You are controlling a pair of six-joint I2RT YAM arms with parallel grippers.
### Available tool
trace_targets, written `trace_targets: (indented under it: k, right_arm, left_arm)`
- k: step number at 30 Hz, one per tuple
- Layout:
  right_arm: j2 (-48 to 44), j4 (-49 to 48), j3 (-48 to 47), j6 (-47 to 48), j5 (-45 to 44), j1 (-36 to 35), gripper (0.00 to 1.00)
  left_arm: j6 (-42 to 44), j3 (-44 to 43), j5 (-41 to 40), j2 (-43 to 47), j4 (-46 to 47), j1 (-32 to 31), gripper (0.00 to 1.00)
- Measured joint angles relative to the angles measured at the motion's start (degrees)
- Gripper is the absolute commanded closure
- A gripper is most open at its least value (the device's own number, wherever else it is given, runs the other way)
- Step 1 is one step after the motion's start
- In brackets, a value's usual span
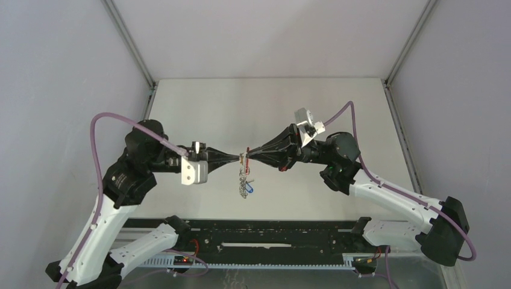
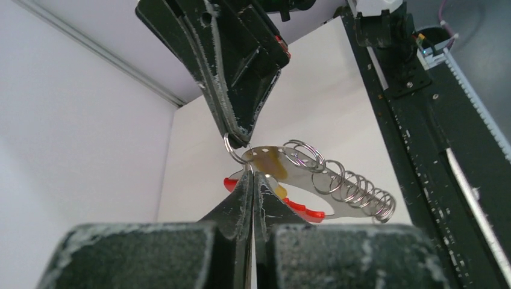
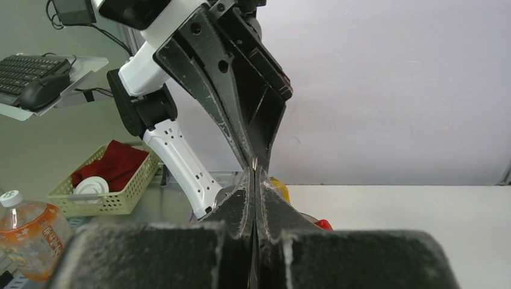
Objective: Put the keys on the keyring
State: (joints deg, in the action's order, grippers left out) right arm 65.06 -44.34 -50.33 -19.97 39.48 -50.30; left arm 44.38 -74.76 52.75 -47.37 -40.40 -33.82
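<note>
We see the keyring [image 2: 319, 180], a polished grey metal curve with a row of wire loops and a red plastic band, pinched in mid-air between both grippers. The left gripper [image 2: 252, 176] clamps its edge, and the right gripper [image 2: 240, 136], opposite, nips its end loop. Below the keyring hangs the blue-tagged key [image 1: 248, 188], and well beyond it a mesh basket [image 3: 123, 201] holds red cloth [image 3: 114, 165].

the keyring [image 2: 301, 180] plate is polished metal, shiny like a mirror, with thin bright wire clips [image 2: 355, 189] and a glossy red plastic band [image 2: 304, 209]. the fingers [image 2: 232, 208] on the left gripper [image 2: 251, 176] are matt black, scuffed whitish and rough along the edges. the blue key tag [image 1: 249, 188] looks like smooth plastic. the table [image 1: 271, 108] is matt white.
</note>
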Motion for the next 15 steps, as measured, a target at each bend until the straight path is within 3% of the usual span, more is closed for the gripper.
trace_targets:
  k: [15]
  right_arm:
    - [0.24, 0.52, 0.00, -2.03, -0.48, 0.09, 1.00]
  left_arm:
    - [14.25, 6.51, -3.93, 4.26, 3.98, -4.44, 1.00]
